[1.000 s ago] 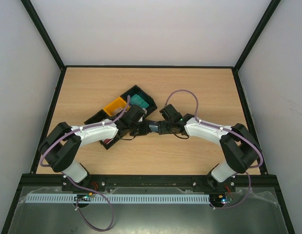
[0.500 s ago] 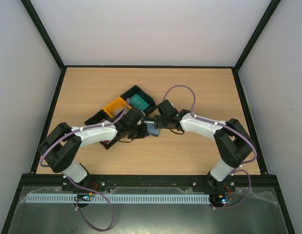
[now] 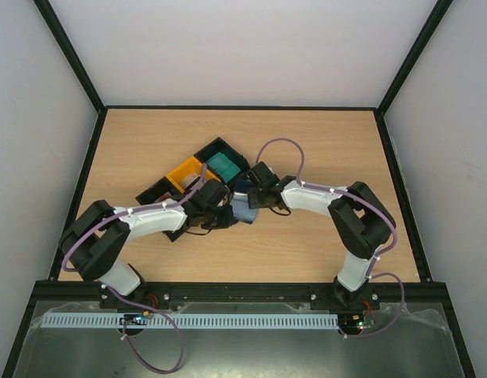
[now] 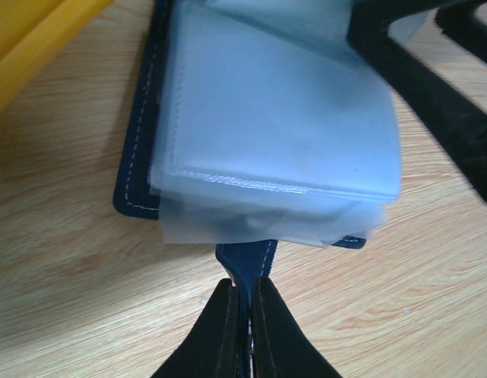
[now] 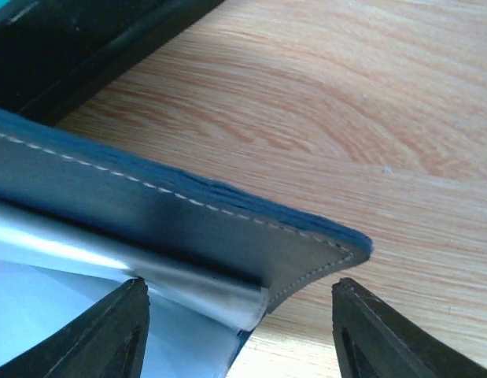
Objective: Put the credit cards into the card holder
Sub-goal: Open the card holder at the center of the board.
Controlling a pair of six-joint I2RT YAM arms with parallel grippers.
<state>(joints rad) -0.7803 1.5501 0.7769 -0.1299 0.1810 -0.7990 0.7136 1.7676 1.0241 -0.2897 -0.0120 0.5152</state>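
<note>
Card holder (image 3: pixel 243 207) lies open just beside the black tray (image 3: pixel 214 144); left gripper (image 4: pixel 241 315) is clenched on its clasp tab (image 4: pixel 245 260), likely anchoring it; right gripper (image 5: pixel 239 287), jaws apart and grasping nothing, straddles the cover (image 5: pixel 188 228), seemingly to spread the clear sleeves (image 4: pixel 274 118).

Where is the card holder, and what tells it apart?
On the wooden table, find the black tray beside the yellow tray. Just right of them lies the card holder: open, navy stitched cover, clear plastic sleeves, flat not boxy.

No legible text or labels
</note>
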